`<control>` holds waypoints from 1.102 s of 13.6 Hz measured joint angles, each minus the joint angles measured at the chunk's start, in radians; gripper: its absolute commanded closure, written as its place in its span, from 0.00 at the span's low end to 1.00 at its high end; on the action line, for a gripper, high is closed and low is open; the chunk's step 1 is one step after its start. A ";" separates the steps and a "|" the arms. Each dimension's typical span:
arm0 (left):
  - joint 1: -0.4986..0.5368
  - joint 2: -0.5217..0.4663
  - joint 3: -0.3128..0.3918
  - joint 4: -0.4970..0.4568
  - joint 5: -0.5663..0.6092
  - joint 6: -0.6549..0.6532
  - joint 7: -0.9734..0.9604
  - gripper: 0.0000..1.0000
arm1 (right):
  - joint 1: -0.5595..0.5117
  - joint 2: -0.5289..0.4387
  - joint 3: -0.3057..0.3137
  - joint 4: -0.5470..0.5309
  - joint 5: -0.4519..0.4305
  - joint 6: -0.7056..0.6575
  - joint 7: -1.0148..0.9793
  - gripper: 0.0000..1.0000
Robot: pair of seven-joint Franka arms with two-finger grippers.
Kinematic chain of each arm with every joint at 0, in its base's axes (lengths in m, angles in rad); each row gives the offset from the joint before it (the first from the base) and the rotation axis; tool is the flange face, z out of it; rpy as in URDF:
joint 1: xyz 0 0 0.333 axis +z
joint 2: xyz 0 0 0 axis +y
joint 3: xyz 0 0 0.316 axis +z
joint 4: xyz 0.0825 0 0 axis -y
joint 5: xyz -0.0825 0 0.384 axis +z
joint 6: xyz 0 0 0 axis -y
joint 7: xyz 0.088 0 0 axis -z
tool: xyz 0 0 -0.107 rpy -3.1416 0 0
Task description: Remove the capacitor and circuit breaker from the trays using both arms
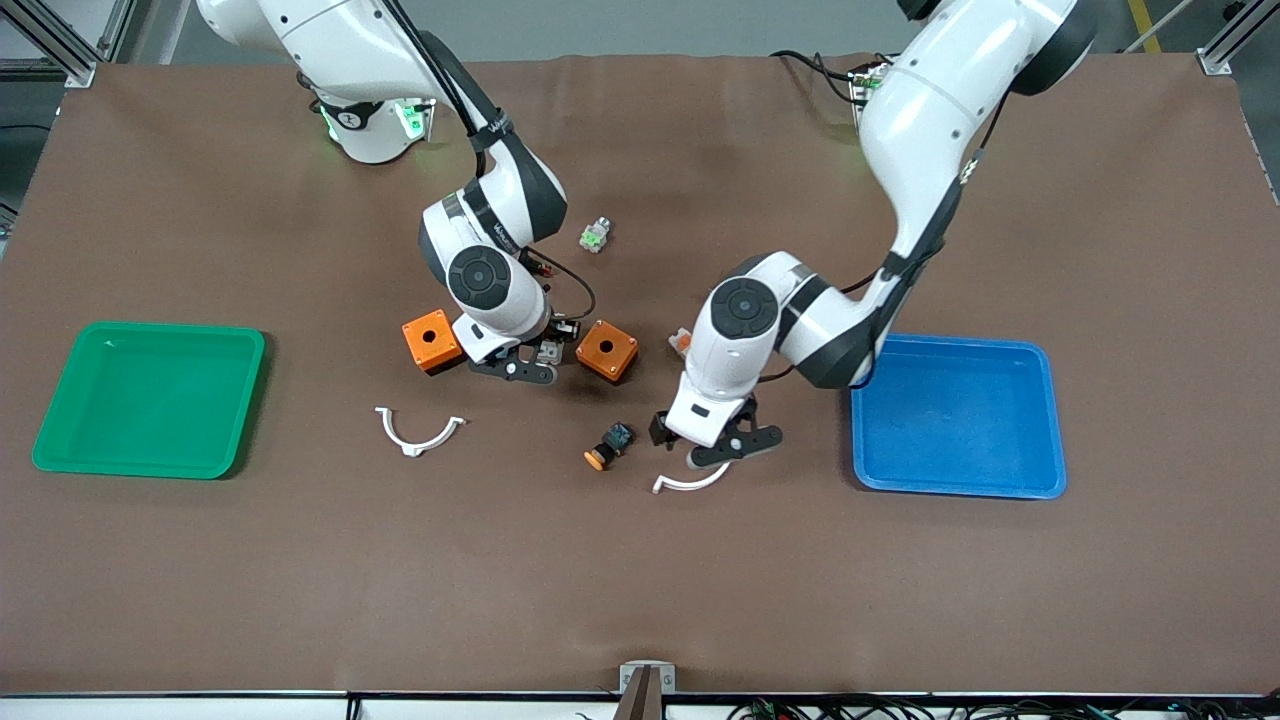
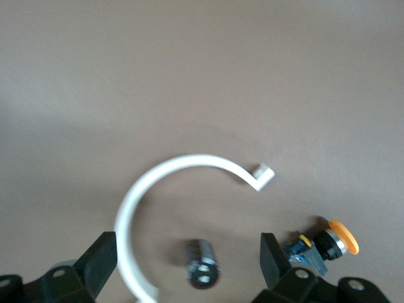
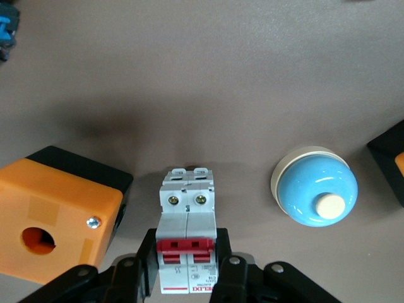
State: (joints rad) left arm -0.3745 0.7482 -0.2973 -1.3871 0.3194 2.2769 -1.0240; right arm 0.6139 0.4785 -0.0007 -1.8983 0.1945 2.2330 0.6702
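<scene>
We see the right end effector [image 1: 527, 362] low over the desk [image 1: 640, 580] at the centre of the front frame, between two orange boxes; in the right wrist view its fingers [image 3: 146, 265] press against both sides of the breaker [image 3: 187, 230], a light-grey block with red switches, so it has closed on that block; one orange box [image 3: 53, 218] sits just beside the breaker, and a blue dome [image 3: 314, 187] with a cream knob lies near it.

The left end effector [image 1: 722, 440] is low over the desk just right of centre in the front frame, beside the blue tray [image 1: 958, 415]; in the left wrist view its fingers [image 2: 274, 255] stand wide apart with nothing held; the capacitor [image 2: 202, 264], a small dark cylinder with a pale end face, lies on the desk between them, touching neither, inside the curve of a white arc-shaped clip [image 2: 170, 189]; an orange-capped push button [image 2: 328, 241] lies just beside one finger.

A green tray [image 1: 150, 398] sits at the left of the front frame; a second white clip [image 1: 418, 432] lies below the orange boxes.
</scene>
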 measured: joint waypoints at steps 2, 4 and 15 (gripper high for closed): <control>0.048 -0.082 0.000 0.002 0.002 -0.111 0.098 0.00 | 0.000 0.001 -0.001 0.000 0.000 0.000 0.000 0.00; 0.094 -0.162 0.001 0.003 0.003 -0.237 0.208 0.00 | 0.000 0.001 -0.004 0.002 0.000 -0.005 0.005 0.00; 0.385 -0.478 0.000 0.000 -0.113 -0.600 0.657 0.00 | -0.116 -0.365 -0.030 0.104 -0.002 -0.535 0.019 0.00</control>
State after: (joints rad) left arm 0.0105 0.2705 -0.2968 -1.3872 0.2063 1.6766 -0.3668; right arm 0.4982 0.1131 -0.0305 -1.7941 0.1924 1.6976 0.6896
